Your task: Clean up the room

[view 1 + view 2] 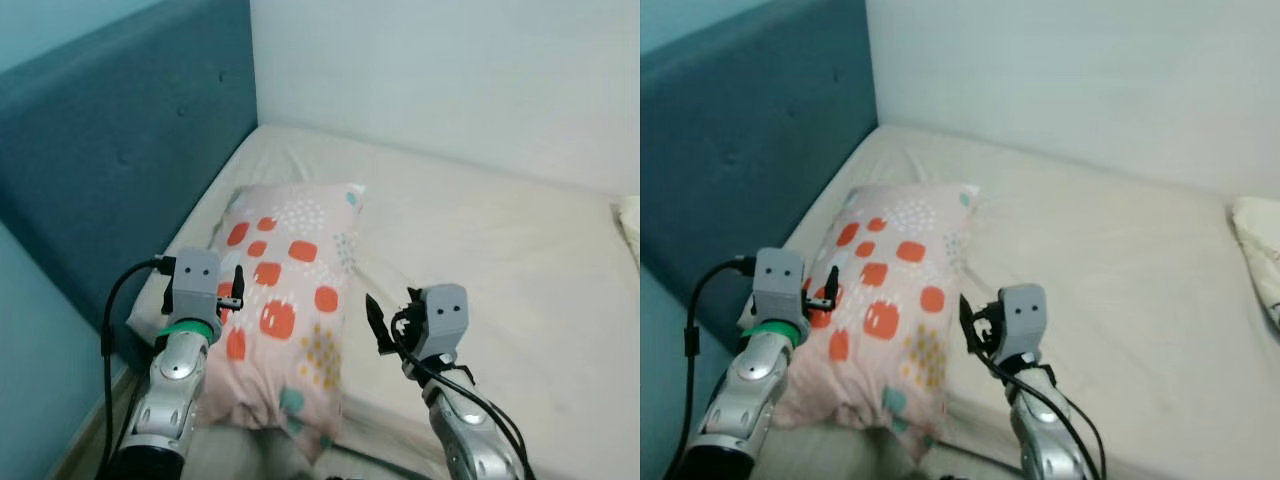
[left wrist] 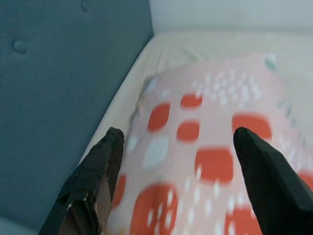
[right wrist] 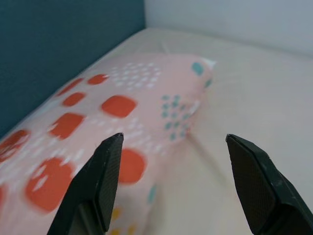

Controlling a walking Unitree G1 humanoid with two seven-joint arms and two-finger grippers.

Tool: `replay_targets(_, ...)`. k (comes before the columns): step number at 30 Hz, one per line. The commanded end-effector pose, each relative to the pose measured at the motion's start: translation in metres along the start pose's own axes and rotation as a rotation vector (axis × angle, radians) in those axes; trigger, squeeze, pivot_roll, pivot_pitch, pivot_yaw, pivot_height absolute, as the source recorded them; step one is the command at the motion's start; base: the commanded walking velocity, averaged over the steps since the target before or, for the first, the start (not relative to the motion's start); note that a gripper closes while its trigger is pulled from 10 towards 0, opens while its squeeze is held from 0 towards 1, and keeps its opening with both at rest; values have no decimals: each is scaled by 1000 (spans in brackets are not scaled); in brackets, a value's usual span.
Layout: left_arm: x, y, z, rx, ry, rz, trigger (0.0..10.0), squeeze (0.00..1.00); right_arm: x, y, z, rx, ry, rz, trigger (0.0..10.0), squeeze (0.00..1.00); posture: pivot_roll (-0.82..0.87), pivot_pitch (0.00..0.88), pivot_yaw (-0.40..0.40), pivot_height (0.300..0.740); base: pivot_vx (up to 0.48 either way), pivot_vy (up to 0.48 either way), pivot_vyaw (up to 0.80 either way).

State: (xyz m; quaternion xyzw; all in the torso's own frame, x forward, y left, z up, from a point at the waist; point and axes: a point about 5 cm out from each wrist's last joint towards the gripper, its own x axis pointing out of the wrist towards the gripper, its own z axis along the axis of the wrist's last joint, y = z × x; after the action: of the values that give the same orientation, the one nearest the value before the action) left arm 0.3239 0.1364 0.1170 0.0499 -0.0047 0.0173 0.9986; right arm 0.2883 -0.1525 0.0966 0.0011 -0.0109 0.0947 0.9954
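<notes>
A pink pillow (image 1: 290,300) with orange-red patches and teal dots lies on the cream mattress (image 1: 480,250), along the blue headboard side. My left gripper (image 1: 236,288) hovers over the pillow's near left part, fingers open and holding nothing; in the left wrist view its fingertips (image 2: 111,147) frame the pillow (image 2: 205,147). My right gripper (image 1: 374,322) hangs just off the pillow's right edge above the sheet, also open and holding nothing. In the right wrist view the pillow (image 3: 112,117) lies ahead between the spread fingers (image 3: 105,166).
A padded blue headboard (image 1: 110,150) runs along the left, meeting a white wall (image 1: 450,70) at the far corner. A second pale pillow edge (image 1: 1260,250) shows at the far right. The mattress right of the pink pillow is bare sheet.
</notes>
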Motion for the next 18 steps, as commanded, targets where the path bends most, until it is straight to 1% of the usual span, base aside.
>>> replay_targets(1,-3,11,-9,7,35,27,10000,0,0,3,-2,15,13,7,10000,0,-109,75,61,717,0,0,-800)
replay_targets(3,-3,10,-9,4,38,27,10000,0,1,3,-3,16,14,6,10000,0,-109,75,61,717,0,0,-800)
replay_targets(4,-3,9,-10,6,51,3,10000,0,1,2,-3,12,17,3,10000,0,-108,74,62,717,0,0,-800)
replay_targets(9,-3,7,-11,-2,57,-20,10000,0,2,1,-3,7,22,-1,10000,0,-108,73,62,717,0,0,-800)
replay_targets(18,-3,5,-11,-12,69,-29,10000,0,3,0,-3,4,24,-2,10000,0,-106,68,61,717,0,0,-800)
